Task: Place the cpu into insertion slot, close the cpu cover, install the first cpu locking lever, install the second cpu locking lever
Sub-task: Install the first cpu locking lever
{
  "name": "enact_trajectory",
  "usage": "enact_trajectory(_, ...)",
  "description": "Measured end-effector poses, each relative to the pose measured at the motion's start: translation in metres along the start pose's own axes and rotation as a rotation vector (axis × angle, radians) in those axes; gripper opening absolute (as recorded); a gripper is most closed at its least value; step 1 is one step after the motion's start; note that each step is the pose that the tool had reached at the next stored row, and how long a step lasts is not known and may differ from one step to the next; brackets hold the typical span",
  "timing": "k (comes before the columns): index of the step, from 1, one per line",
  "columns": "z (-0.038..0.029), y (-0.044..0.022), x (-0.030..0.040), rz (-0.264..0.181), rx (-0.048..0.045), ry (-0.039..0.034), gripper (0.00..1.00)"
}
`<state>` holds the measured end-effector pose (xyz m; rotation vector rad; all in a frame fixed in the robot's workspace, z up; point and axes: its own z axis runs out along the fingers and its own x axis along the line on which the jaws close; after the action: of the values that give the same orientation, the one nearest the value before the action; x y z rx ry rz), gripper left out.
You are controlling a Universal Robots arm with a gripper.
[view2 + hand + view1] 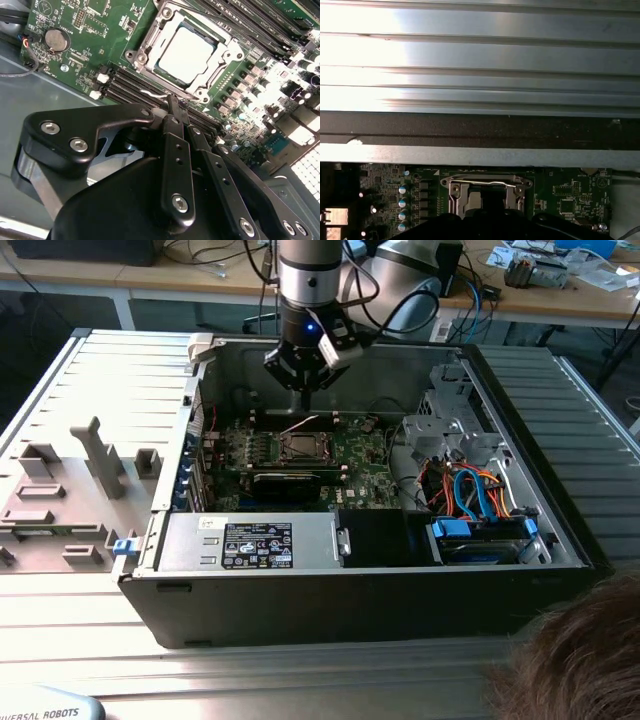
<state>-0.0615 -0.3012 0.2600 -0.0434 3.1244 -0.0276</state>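
Note:
The cpu (186, 54) lies flat in the socket on the green motherboard, its silvery top showing through the square window of the cpu cover (142, 47), which lies down around it. In the exterior view the cpu (300, 448) sits mid-board inside the open case. A thin wire locking lever (300, 424) stands raised at the socket's far side, and a wire lever (485, 183) crosses the socket's edge in the first wrist view. My gripper (305, 395) hangs just above that side of the socket. Its black fingers (173, 105) are pressed together over the memory slots, with nothing between them.
A black graphics card (285, 483) lies just in front of the socket, with the labelled power supply (250, 540) nearer still. Blue and orange cables (480, 500) fill the drive bay on the exterior view's right. Grey fixtures (100, 455) stand outside the case. A person's head (580, 660) is at the front right.

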Motion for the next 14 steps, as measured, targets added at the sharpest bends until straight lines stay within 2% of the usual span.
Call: enact_trajectory(14,0.0001,-0.0002,-0.0061,0.0,0.0001,0.0001,0.11)
